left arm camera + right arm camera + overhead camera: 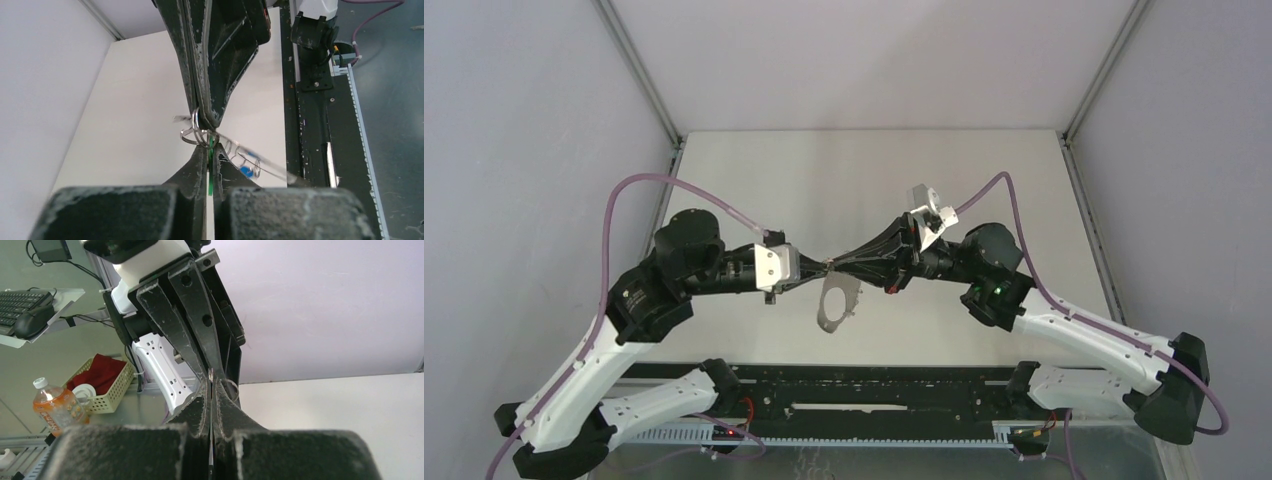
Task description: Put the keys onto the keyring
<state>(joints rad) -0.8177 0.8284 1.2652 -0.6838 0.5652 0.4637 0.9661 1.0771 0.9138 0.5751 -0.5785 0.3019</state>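
White tabletop (754, 180), grey walls (524, 120), left fingers (192, 172) pinching green key (210, 175), right fingers (220, 75) clamped on keyring (837, 305)

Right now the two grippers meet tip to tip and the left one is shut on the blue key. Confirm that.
Not quite. The left gripper is shut on the green key, not the blue key, which is clear of its fingers; the left wrist view shows this. It does meet the right gripper tip to tip.

No legible text anywhere; bottle label (49, 416) too blurred to read.
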